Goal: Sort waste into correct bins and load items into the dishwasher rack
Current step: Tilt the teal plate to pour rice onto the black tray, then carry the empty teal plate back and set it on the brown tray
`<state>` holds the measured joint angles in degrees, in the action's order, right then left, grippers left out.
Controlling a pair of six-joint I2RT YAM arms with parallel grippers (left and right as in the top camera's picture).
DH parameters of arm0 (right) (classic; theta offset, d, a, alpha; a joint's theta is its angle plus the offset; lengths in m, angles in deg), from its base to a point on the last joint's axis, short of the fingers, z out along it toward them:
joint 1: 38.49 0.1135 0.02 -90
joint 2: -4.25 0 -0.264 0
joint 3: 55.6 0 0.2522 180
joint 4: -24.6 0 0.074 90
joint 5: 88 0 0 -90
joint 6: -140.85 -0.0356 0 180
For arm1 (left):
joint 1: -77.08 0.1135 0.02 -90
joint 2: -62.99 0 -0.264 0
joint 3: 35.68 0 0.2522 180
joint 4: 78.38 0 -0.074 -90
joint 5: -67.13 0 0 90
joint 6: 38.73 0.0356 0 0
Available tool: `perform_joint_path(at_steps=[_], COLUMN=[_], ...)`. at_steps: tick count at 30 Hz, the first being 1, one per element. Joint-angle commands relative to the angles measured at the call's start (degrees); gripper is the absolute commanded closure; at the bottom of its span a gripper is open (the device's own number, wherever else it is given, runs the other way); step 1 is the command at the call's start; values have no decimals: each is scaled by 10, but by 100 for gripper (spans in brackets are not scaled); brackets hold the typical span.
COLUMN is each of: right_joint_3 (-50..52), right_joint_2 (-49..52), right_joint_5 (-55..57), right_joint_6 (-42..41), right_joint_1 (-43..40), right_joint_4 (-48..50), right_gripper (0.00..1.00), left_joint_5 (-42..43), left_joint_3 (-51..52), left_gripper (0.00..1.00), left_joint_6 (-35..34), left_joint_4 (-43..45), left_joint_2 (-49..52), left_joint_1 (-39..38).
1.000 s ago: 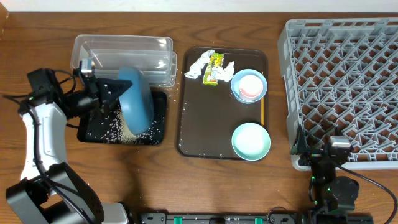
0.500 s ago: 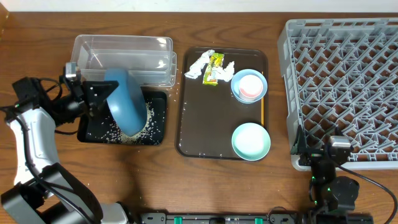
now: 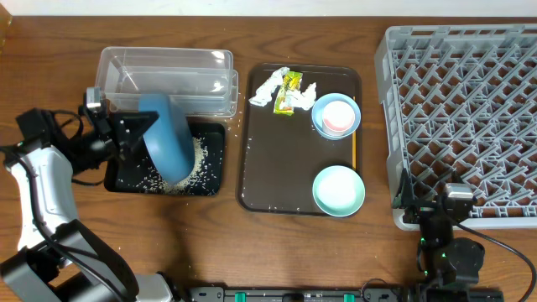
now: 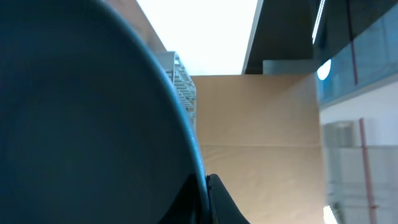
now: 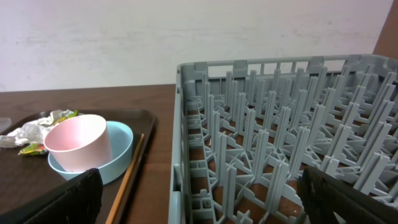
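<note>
The blue plate [image 4: 81, 124] is filling most of the view — the grey rack [image 4: 184, 87] is peeking past it.

Even, sharp overhead light; the plate [image 4: 81, 124] looms dark, blurred, backlit.

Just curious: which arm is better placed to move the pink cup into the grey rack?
Probably right. The right arm sits at the near corner of the rack, jaws open, beside the brown tray carrying the pink cup. The left arm is holding the blue plate over the black tray.
</note>
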<state>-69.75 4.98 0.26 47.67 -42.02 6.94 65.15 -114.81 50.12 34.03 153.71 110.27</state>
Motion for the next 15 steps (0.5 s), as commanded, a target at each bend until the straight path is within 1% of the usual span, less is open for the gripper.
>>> perform_joint_path(at_steps=[1, 2, 3, 5, 6, 8, 12, 13, 15], right_joint_3=[1, 1, 1, 1, 1, 1, 1, 1, 1], right_joint_2=[-1, -1, -1, -1, -1, -1, -1, -1, -1], right_joint_5=[-2, -2, -2, -2, -2, -2, -2, -2, -2], right_joint_6=[7, 7, 7, 7, 7, 7, 7, 7, 7], right_joint_1=[-3, -3, -3, -3, -3, -3, -3, -3, -3], right_joint_4=[-2, -2, -2, -2, -2, -2, -2, -2, -2], right_gripper=[1, 1, 1, 1, 1, 1, 1, 1, 1], left_joint_5=[21, 19, 14, 21, 21, 13, -51, -78, -157], left_joint_3=[-1, -1, -1, -1, -1, -1, -1, -1, -1], left_gripper=[94, 94, 94, 94, 94, 94, 94, 94, 94], left_joint_6=[53, 85, 96, 63, 58, 79, 70, 54, 2], left_joint_4=[-39, -32, -11, -17, -27, -30, -28, -23, -2], left_joint_2=[-31, -39, -45, -51, -57, -75, -133, -151, -186], left_joint_1=[1, 2, 4, 5, 5, -3, -46, -63, -105])
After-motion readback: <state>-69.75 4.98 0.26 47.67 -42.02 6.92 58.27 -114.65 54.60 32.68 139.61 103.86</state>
